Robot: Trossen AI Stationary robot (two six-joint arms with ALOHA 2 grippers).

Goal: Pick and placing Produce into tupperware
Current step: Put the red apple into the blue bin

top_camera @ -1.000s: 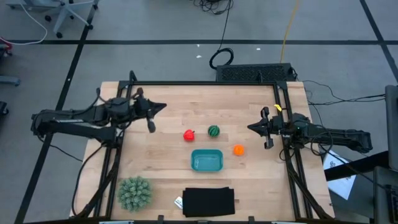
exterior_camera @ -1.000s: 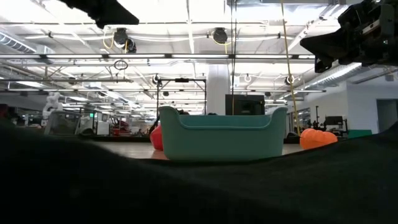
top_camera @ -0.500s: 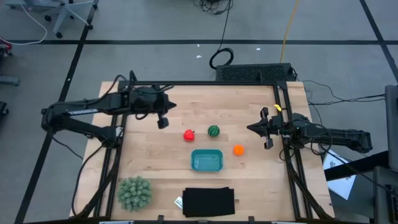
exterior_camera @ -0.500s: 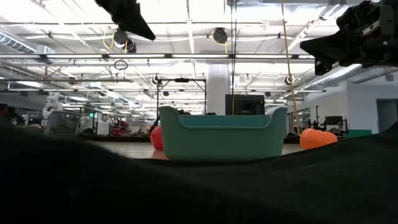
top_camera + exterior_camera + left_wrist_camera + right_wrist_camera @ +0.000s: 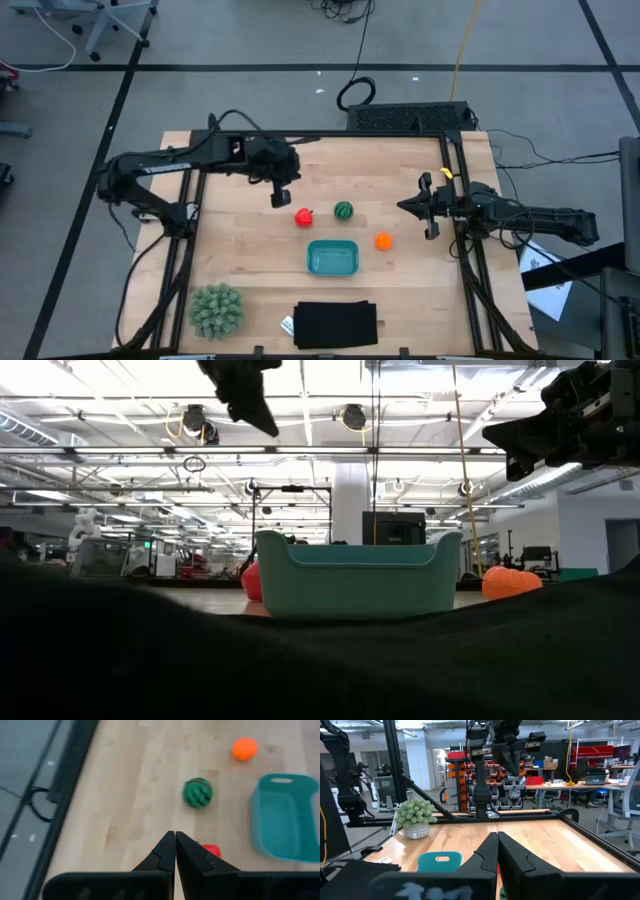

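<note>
In the high view, the left gripper (image 5: 279,196) is hanging above the table with its fingers pressed together and nothing between them. The red piece (image 5: 303,216) is lying just beyond its tip, toward the middle of the table, with the green striped piece (image 5: 343,210) a little farther the same way and the orange piece (image 5: 383,240) farthest off. The teal tub (image 5: 333,257) is sitting past the red piece, nearer the front edge, empty. The right gripper (image 5: 428,208) is waiting at its own side of the table, also closed on nothing; the orange piece is the one nearest to it.

In the low view, the left gripper (image 5: 245,395) is showing as a dark shape high above the tub (image 5: 355,575). The red piece (image 5: 252,581) is peeking out behind the tub's wall and the orange piece (image 5: 510,581) is resting beside it.

In the left wrist view, the closed fingers (image 5: 165,855) are pointing down at a slant toward the table, and the red piece (image 5: 211,851) is lying almost under the tips, slightly off to one side. The round pieces have no long axis, so any approach angle should serve. The left arm looks best placed for the red piece, though its fingers would need to open first.

In the right wrist view, the right arm's fingers (image 5: 495,852) are meeting at their tips, with the tub (image 5: 439,861) low ahead.
</note>
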